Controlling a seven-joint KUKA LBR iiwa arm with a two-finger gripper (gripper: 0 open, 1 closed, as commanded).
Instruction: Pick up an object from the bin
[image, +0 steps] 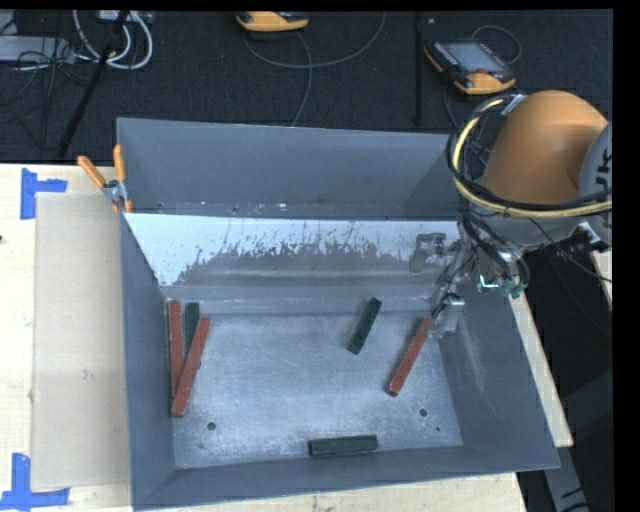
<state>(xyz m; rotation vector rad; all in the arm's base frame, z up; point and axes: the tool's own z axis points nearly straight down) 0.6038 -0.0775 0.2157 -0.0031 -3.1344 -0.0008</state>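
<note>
Red-brown stick (408, 358) ends at the claw (446, 308); whether that is closed, unclear.

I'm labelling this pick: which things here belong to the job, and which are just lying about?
Job: tool, at the upper end of the red-brown stick on the right.
Lying about: middle green stick; front green stick; three sticks at far left.
</note>
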